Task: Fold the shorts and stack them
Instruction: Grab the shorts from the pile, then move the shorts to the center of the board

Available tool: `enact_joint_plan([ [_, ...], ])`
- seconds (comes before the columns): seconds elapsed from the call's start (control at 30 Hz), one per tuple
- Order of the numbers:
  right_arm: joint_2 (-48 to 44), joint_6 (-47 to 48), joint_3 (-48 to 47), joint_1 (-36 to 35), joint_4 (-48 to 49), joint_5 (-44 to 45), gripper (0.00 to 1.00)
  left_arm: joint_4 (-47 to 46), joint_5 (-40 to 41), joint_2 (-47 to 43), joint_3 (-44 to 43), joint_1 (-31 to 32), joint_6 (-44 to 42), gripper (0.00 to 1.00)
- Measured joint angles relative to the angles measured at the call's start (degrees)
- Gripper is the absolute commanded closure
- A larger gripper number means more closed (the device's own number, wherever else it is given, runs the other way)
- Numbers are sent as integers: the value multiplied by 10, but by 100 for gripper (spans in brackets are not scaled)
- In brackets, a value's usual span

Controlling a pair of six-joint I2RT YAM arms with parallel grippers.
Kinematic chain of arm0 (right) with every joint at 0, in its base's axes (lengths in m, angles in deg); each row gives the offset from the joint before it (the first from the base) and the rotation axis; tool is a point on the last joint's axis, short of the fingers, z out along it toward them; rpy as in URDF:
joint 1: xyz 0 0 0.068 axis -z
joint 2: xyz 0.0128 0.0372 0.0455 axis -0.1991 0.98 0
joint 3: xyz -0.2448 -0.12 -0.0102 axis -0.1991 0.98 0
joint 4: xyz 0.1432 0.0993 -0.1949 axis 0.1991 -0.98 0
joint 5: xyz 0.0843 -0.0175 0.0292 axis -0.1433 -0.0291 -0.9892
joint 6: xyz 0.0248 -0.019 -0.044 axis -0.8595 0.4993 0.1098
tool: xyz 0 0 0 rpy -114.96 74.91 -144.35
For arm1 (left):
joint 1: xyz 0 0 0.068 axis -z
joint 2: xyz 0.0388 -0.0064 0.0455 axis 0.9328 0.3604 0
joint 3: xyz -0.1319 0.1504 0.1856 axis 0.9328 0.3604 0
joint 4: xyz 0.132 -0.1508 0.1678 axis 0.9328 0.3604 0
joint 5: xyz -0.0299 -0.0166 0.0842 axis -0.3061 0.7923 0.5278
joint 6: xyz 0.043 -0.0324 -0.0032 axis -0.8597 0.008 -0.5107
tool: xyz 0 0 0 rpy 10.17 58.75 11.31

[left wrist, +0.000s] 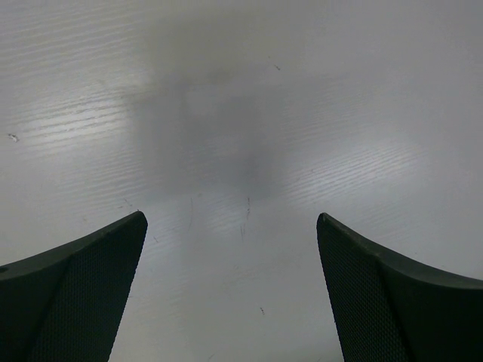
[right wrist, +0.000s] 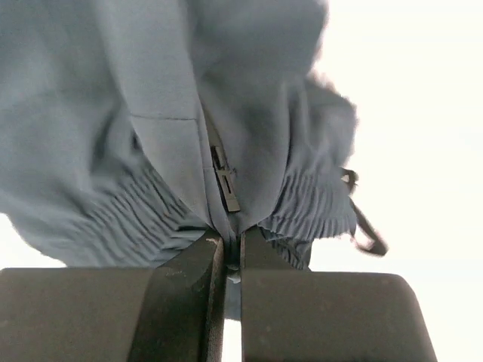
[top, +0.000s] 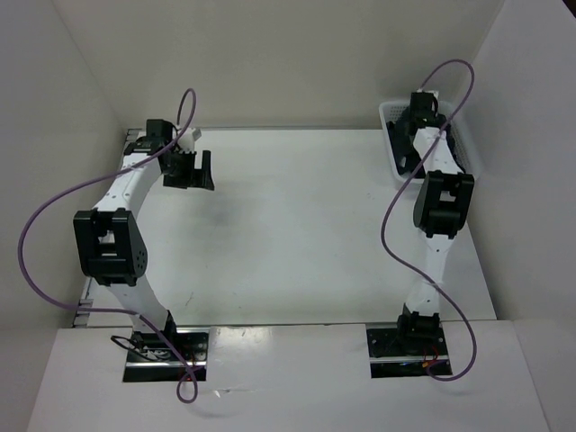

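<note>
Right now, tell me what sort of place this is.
Probably a robotics lab cell: left arm and right arm bolted to a white table, plain white panels around it, a mesh basket at the far right.

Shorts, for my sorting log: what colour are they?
The shorts are plain dark grey-blue; clearest in the right wrist view.

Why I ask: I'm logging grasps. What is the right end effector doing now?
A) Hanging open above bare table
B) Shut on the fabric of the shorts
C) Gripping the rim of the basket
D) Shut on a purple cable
B: in the right wrist view, the right end effector has its fingers pinched together on the shorts, at the gathered waistband.
</note>
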Motion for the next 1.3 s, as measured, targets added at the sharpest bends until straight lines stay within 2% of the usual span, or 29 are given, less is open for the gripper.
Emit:
enact_joint_plan([
  [0.2,-85,6,-99,-56,0,15,100,-1,14,-65,4,0,0,0],
  [0.37,-181,18,-232,-110,-3,5,100,-7,20,-137,5,0,0,0],
  [0.5,-243,47,-344,-215,-17,-54,100,-17,22,-184,10,0,0,0],
  [0.6,-284,64,-373,-328,-41,-127,100,-19,25,-222,25,-3,0,0],
  [0.67,-301,63,-370,-360,-63,-191,100,-20,26,-250,41,-7,0,0],
  [0.73,-313,60,-343,-355,-82,-232,100,-21,30,-278,61,-10,0,0],
  [0.83,-326,57,-251,-343,-98,-263,100,-20,37,-315,91,-12,0,0],
  [1.07,-328,79,112,-342,-124,-270,98,-12,40,-363,166,-2,0,0],
  [1.2,-328,106,286,-344,-139,-269,98,14,50,-364,227,50,0,0],
  [1.3,-330,122,355,-345,-145,-266,98,37,60,-362,270,101,0,0],
])
